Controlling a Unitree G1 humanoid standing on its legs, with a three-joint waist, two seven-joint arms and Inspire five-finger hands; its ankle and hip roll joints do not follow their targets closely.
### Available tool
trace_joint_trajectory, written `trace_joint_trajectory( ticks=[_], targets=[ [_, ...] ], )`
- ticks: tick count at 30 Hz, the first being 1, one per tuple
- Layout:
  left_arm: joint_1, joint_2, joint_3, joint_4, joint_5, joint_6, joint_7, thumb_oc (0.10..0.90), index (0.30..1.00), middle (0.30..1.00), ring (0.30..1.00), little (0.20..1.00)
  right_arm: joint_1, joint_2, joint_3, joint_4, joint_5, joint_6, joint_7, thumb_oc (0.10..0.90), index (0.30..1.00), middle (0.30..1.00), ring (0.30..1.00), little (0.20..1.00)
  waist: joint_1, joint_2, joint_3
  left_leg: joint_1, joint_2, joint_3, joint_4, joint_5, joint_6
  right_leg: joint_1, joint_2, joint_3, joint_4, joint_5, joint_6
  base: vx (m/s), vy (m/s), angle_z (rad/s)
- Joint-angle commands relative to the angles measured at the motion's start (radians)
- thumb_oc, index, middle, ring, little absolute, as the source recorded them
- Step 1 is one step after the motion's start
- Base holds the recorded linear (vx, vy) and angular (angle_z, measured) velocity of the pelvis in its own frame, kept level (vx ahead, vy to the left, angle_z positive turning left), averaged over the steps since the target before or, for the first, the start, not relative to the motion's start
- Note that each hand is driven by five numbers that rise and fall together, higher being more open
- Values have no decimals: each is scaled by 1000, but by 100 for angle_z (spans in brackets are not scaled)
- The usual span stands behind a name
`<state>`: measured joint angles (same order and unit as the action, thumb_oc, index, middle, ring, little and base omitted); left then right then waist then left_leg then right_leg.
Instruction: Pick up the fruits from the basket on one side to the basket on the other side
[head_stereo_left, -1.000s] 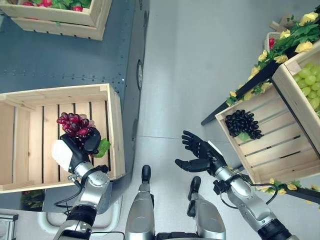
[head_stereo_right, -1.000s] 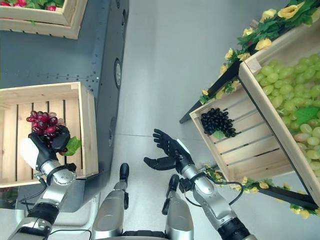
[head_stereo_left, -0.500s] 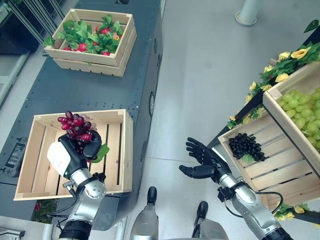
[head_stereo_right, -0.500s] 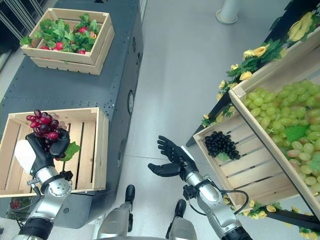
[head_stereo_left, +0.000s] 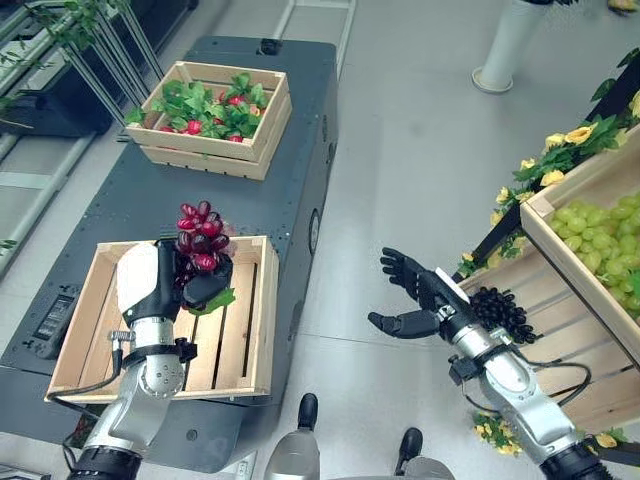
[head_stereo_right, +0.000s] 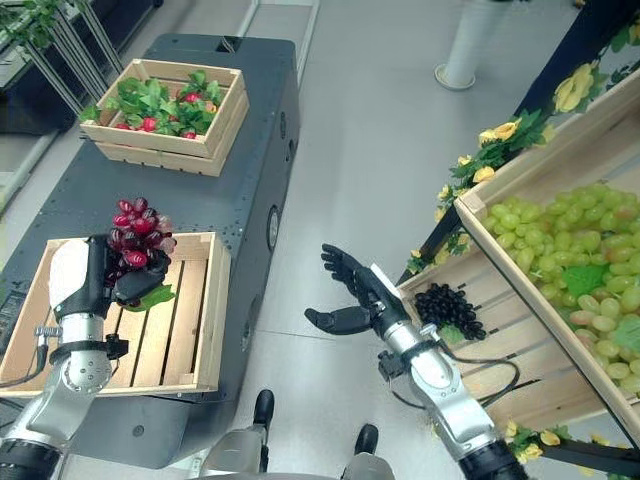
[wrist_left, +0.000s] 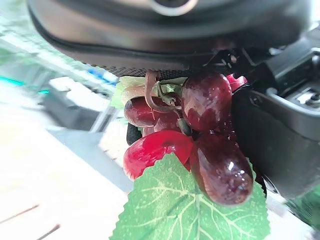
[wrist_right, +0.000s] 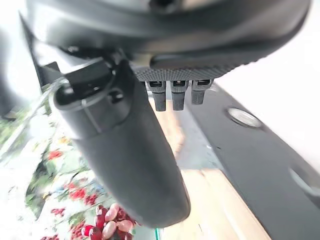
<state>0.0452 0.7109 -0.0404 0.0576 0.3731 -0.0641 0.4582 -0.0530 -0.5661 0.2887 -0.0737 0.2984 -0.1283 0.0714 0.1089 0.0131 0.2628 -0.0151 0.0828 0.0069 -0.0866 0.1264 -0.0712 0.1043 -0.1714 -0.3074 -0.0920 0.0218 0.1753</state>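
Red grape bunch (head_stereo_left: 200, 236) with green leaf is clutched in curled left hand (head_stereo_left: 165, 282), raised above the slatted wooden crate (head_stereo_left: 250, 330) on the dark counter (head_stereo_left: 290, 120), right hand (head_stereo_left: 420, 300) released, fingers spread over the floor beside a crate with black grapes (head_stereo_left: 500, 310).

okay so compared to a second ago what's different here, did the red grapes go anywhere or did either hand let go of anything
The camera has tilted, so the whole scene has shifted. The left hand stays shut on the red grape bunch, which now shows over the far rim of the empty wooden crate instead of over its slats. Nothing was let go. The right hand stays open and empty over the floor, beside the black grapes in their crate.
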Motion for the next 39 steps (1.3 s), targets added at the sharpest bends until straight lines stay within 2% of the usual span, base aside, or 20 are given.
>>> trace_joint_trajectory(
  ticks=[1,4,7,11,16,21,24,27,31,34,36,39],
  targets=[
    [-64,116,31,-39,90,-107,-28,400,300,300,300,300,-73,-75,-34,-111,-51,-168,-71,800,900,900,900,900,9,2,-165,27,-40,-22,-1,-82,-11,-2,20,-15,29,-14,-61,19,-50,4],
    [-70,195,35,-86,116,-132,-95,400,300,300,300,300,-101,-136,-68,-142,-85,-193,-106,800,900,900,900,900,9,7,-181,39,-39,-18,-1,-88,-8,7,16,-11,22,-9,-53,25,-38,6],
    [-80,226,32,-110,139,-142,-127,400,300,300,300,300,-109,-163,-80,-161,-120,-198,-119,800,900,900,900,900,7,9,-189,43,-39,-17,-1,-91,-6,9,16,-10,21,-8,-50,16,-25,7],
    [-138,316,-10,-185,191,-143,-205,400,300,300,300,300,-137,-240,-93,-202,-206,-210,-193,800,900,900,900,900,-5,11,-206,57,-39,-9,-1,-100,-3,17,13,-1,10,0,-42,5,-14,3],
    [-178,370,-41,-246,243,-167,-270,400,300,300,300,300,-146,-285,-101,-224,-254,-230,-241,800,900,900,900,900,-17,12,-221,64,-37,1,-1,-107,-1,16,13,10,7,5,-35,0,-22,9],
    [-228,405,-64,-291,245,-180,-295,400,300,300,300,300,-150,-318,-87,-251,-261,-240,-240,800,900,900,900,900,-28,11,-232,68,-33,12,-1,-112,-1,14,13,17,5,8,-30,-4,-11,2],
    [-260,413,-74,-304,242,-189,-309,400,300,300,300,300,-160,-326,-77,-259,-225,-240,-197,800,900,900,900,900,-33,9,-238,68,-31,15,-1,-113,-3,12,14,20,5,9,-29,0,0,0],
    [-298,409,-96,-320,247,-192,-330,400,300,300,300,300,-178,-329,-53,-265,-123,-221,-142,800,900,900,900,900,-37,5,-242,67,-28,18,-1,-113,-5,9,15,23,5,10,-28,0,0,0],
    [-346,388,-128,-326,252,-201,-345,400,300,300,300,300,-193,-283,-21,-250,7,-206,-76,800,900,900,900,900,-41,3,-247,68,-27,18,-1,-116,-7,7,17,28,5,9,-28,0,0,0],
    [-357,374,-127,-332,256,-209,-351,400,300,300,300,300,-186,-256,-6,-248,45,-201,-30,800,900,900,900,900,-44,2,-251,69,-24,22,-1,-116,-7,5,17,31,5,10,-28,-1,-4,-1],
    [-380,362,-131,-340,252,-212,-360,400,300,300,300,300,-192,-239,20,-251,54,-174,42,800,900,900,900,900,-46,0,-256,68,-20,27,-1,-114,-8,3,17,34,5,10,-28,-3,-8,-2],
    [-396,357,-133,-347,248,-212,-366,400,300,300,300,300,-198,-238,37,-256,80,-153,76,800,900,900,900,900,-49,-2,-259,69,-18,32,-1,-115,-9,2,18,36,5,10,-28,0,0,0]
  ],
)
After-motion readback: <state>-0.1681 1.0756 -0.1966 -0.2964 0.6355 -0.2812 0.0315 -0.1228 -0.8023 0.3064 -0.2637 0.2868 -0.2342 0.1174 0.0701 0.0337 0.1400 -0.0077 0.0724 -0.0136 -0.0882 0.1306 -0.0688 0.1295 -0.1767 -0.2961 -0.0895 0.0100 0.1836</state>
